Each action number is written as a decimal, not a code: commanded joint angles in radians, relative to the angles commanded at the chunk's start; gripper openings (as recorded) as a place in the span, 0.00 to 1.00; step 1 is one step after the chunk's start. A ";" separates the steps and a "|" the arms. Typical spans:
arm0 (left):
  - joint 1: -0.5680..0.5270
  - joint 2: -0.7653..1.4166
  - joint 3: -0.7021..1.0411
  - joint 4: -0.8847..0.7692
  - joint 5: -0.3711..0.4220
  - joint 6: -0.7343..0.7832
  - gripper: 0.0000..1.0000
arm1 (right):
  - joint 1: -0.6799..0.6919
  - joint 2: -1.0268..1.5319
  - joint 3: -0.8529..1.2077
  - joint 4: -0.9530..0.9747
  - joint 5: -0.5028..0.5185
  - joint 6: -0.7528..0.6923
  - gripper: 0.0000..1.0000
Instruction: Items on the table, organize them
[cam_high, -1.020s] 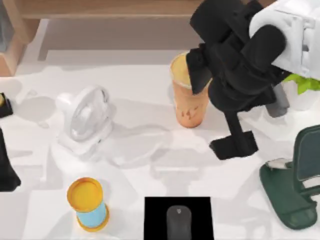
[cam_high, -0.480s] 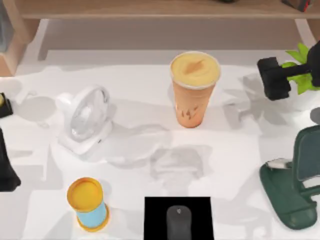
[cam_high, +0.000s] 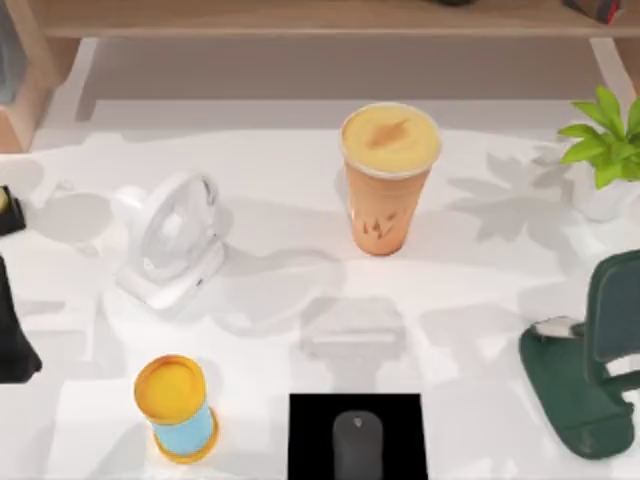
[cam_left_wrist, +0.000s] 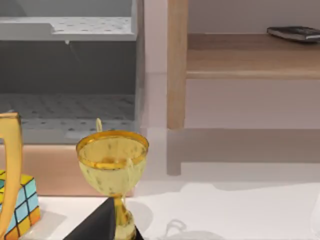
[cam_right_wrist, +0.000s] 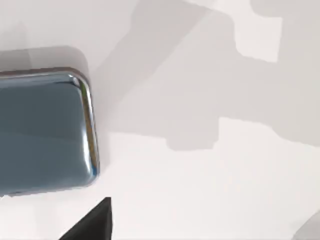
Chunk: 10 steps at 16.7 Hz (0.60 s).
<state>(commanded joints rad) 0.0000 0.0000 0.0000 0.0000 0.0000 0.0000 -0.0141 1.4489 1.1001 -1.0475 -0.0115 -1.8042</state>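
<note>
The tall orange drink cup (cam_high: 388, 180) with its domed yellow-orange lid stands upright at the back middle of the white table (cam_high: 480, 290). The small dark grey mouse (cam_high: 357, 445) lies on a black mat (cam_high: 310, 440) at the front edge. In the right wrist view the flat grey-blue slab (cam_right_wrist: 45, 130) lies on the white tabletop, with a dark part of my right gripper (cam_right_wrist: 87, 222) close beside it. My left arm (cam_high: 10, 330) is parked at the table's far left; a dark part of my left gripper (cam_left_wrist: 105, 222) stands in front of a golden trophy (cam_left_wrist: 112, 160).
A white desk fan (cam_high: 170, 240) stands left of the cup. A yellow-and-blue cylinder (cam_high: 178, 408) is at the front left. A dark green stand (cam_high: 585, 370) and a potted plant (cam_high: 605, 140) occupy the right side. A colourful cube (cam_left_wrist: 20, 205) sits near the trophy, with wooden shelving behind.
My right arm, which hung over the cup's right side, has pulled away to the right and left the top view. The cup stays upright in place.
</note>
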 joint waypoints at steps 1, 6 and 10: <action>0.000 0.000 0.000 0.000 0.000 0.000 1.00 | -0.037 -0.020 -0.041 -0.003 0.000 0.143 1.00; 0.000 0.000 0.000 0.000 0.000 0.000 1.00 | -0.195 -0.123 -0.235 -0.001 -0.001 0.751 1.00; 0.000 0.000 0.000 0.000 0.000 0.000 1.00 | -0.274 -0.191 -0.351 0.013 -0.004 1.061 1.00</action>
<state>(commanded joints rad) 0.0000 0.0000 0.0000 0.0000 0.0000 0.0000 -0.2876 1.2577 0.7492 -1.0343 -0.0160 -0.7430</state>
